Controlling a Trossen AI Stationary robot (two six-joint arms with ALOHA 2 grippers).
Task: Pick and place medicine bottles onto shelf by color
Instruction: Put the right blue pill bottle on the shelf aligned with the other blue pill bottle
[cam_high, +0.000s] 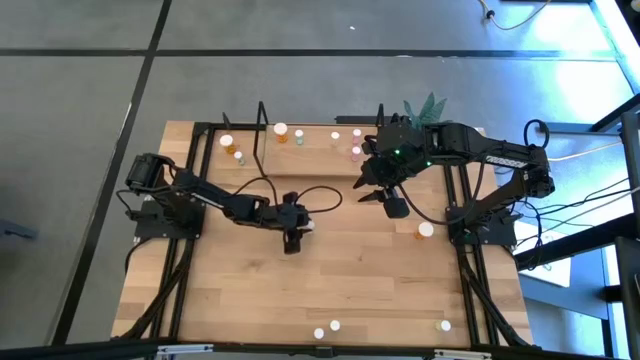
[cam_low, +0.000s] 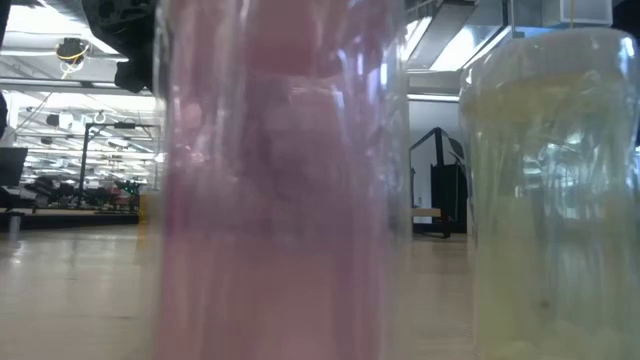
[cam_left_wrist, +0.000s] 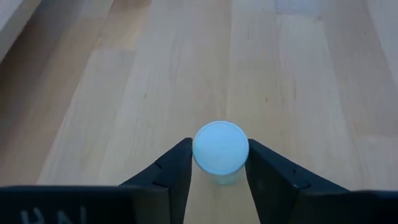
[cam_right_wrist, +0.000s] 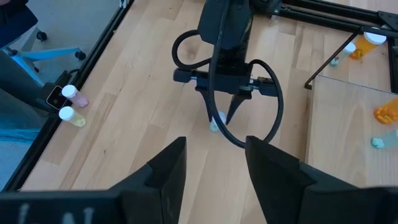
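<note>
A small medicine bottle (cam_left_wrist: 221, 147) with a white cap and a pale body stands upright on the wooden table, near its middle. My left gripper (cam_left_wrist: 219, 163) is shut on it; the high view shows this gripper (cam_high: 296, 232) beside the cap. My right gripper (cam_right_wrist: 214, 168) hangs open and empty high above the table, right of centre (cam_high: 385, 196). The shelf (cam_high: 300, 148) stands along the far edge and carries several bottles, among them an orange one (cam_high: 281, 131) and a pink one (cam_high: 357, 133). My left gripper pinches the bottle between its two fingers, one on each side at the cap's rim (cam_left_wrist: 194, 149). The fingers (cam_left_wrist: 177, 171) slant down from the table's left side. The bottle stands upright with its base on the table.
A white-capped bottle (cam_high: 425, 230) stands on the table near the right arm. A few more bottles (cam_high: 335, 325) (cam_high: 445, 325) stand by the near edge. A pink bottle (cam_low: 280, 200) and a pale yellow one (cam_low: 550, 200) fill the low view. A green plant (cam_high: 427, 106) stands at the far right.
</note>
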